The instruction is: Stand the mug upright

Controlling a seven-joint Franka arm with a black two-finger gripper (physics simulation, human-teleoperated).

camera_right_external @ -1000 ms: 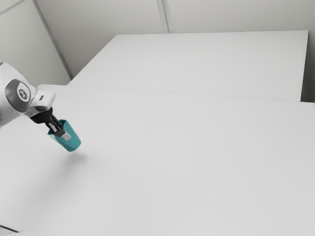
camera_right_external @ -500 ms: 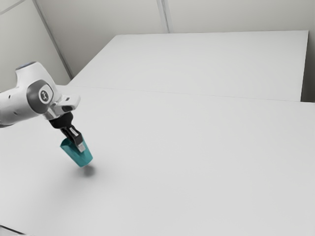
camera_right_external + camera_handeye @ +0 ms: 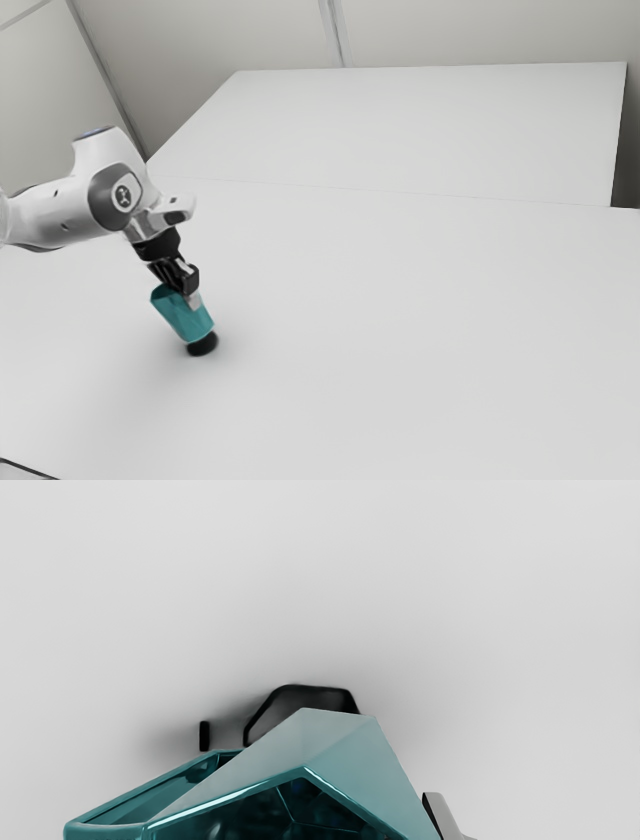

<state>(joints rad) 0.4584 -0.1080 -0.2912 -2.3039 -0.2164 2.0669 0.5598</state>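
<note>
In the exterior view my gripper (image 3: 188, 290) is shut on the teal mug (image 3: 187, 318) and holds it tilted, its mouth facing up and toward the exterior view's left. The mug's base points down, close above a black shadow on the table; whether it touches is hard to tell. In the wrist view the faceted mug (image 3: 345, 750) shows its rim, dark inside and angular handle (image 3: 150, 792). One fingertip (image 3: 445, 817) of my gripper lies against the mug's side away from the handle; the other is hidden.
The white table (image 3: 400, 330) extends far toward the exterior view's right. A second white surface (image 3: 420, 130) lies behind it, with a pale wall (image 3: 200, 40) beyond. A thin dark line shows at the lower left corner.
My gripper has carried the tilted mug toward the exterior view's right and lower in that view. The shadow beneath the mug has become darker and closer to its base.
</note>
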